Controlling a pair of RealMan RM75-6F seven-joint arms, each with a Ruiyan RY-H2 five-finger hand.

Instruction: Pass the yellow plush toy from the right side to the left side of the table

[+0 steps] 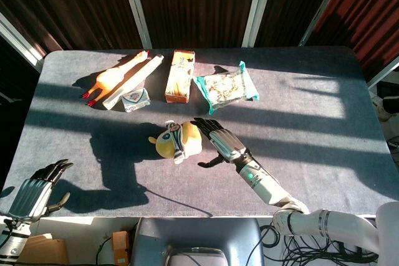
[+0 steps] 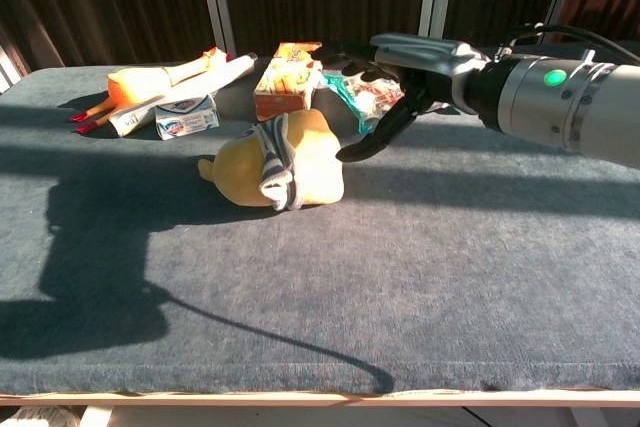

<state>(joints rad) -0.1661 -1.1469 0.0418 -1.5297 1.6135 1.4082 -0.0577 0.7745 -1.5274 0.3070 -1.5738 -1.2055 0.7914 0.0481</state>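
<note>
Yellow plush toy (image 1: pixel 176 141) is lying on its side near table centre, untouched by either hand. Judged light, soft and compressible, not fragile; best gripped around the rounded body, not the striped band. Right hand (image 1: pixel 219 143) hovers at its 3 o'clock, fingers spread, nothing held. Left hand (image 1: pixel 36 190) sits idle at the table's 8 o'clock edge, fingers loosely curled, empty. Grey felt-like table (image 1: pixel 312 116) should give good friction; clutter sits only from 10 to 1 o'clock, so the leftward path looks open.

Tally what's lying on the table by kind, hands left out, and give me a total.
Toys: 2, yellow plush toy and orange rubber chicken.
Boxes: 2, orange carton and small blue-and-white box.
Tubes: 1, white tube.
Sealed packets: 1, teal-edged packet.
Total: 6.
</note>
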